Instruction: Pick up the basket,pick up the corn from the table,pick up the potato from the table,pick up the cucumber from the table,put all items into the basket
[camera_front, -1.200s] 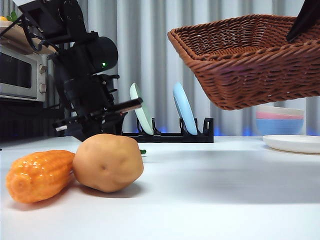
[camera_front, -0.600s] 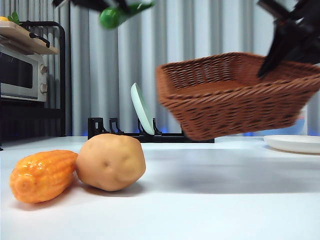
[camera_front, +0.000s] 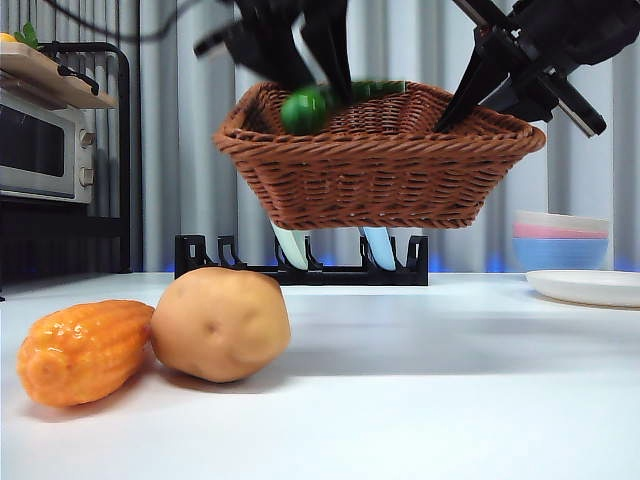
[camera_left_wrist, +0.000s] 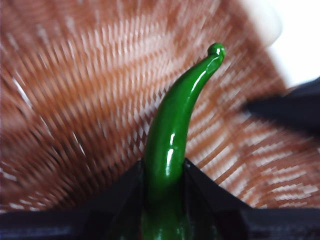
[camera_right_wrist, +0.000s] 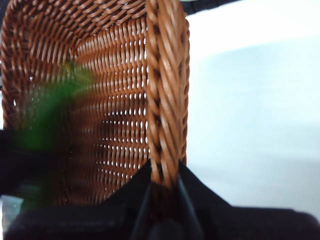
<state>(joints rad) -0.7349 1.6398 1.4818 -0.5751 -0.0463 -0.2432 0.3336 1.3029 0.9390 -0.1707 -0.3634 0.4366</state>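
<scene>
Holding item: cucumber (camera_left_wrist: 170, 145), clamped in left gripper (camera_left_wrist: 164, 175), long axis toward 12 o'clock over the basket (camera_front: 380, 165), probably inside its rim. Right gripper (camera_right_wrist: 164, 172) pinches the braided rim, basket airborne above table (camera_front: 450, 380).

I see basket (camera_front: 375, 165) held in air above table (camera_front: 450, 380), clear of surface. Right gripper (camera_right_wrist: 164, 172) clamps its rim on right side in front view. Left gripper (camera_left_wrist: 165, 172) holds cucumber (camera_left_wrist: 172, 135) over basket interior, above left part of rim. Potato (camera_front: 220, 324) lies on table at front left, corn (camera_front: 82, 350) touching its left side. Dish rack (camera_front: 300, 268) stands behind, under basket. Stacked bowls (camera_front: 560, 240) and plate (camera_front: 585, 287) sit far right.
</scene>
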